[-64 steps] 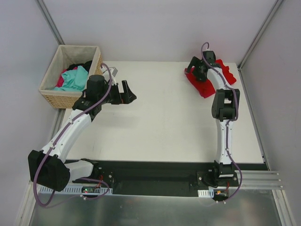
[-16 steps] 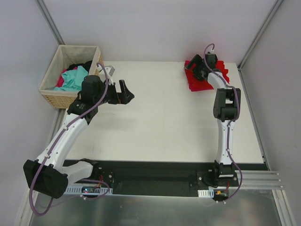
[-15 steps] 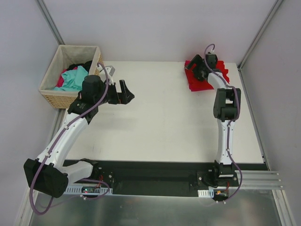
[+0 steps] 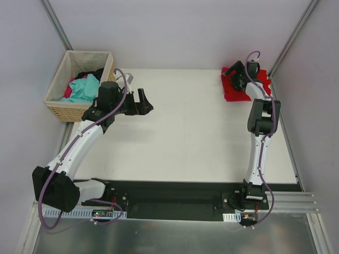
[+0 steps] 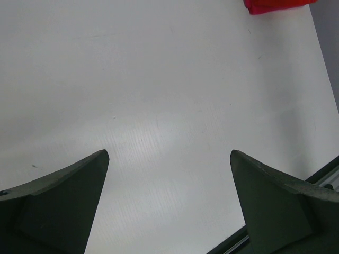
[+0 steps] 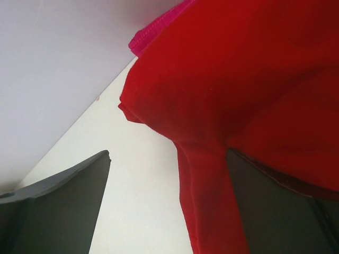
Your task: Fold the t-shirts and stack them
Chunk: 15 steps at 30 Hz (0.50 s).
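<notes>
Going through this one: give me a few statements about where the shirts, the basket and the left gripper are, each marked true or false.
1. The red t-shirt lies at the far right corner of the table. True.
2. The left gripper is shut on a teal shirt. False: its jaws stand open and empty over bare table.
3. The teal t-shirt is in the basket. True.
4. The basket stands at the near right. False: it is at the far left, beside the left gripper.
5. In the right wrist view, a magenta cloth edge shows beside the red t-shirt. True.
</notes>
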Available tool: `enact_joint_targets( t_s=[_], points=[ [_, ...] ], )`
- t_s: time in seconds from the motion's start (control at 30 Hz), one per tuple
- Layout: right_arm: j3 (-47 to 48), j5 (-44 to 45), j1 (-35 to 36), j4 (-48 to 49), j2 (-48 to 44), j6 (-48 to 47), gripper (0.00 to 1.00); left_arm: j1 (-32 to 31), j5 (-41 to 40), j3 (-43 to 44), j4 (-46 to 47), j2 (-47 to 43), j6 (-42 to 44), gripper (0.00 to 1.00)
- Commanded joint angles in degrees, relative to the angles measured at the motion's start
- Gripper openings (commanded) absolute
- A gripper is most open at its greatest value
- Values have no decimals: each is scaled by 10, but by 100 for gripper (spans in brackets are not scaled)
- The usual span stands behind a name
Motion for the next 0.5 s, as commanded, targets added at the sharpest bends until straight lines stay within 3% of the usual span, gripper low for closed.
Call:
enact_joint_targets(
  t_s=[0.0,0.3,0.47],
  points=[
    [17,38,-43,-56,31,-2,96,-6,3,33,2,13,-9,99],
    [121,20,-75,-86,80,1,97,-9,2,48,2,27,-3,99],
    [98,2,-69,-57,47,-10,97,-9,-16,43,2,19,7,99]
  ],
)
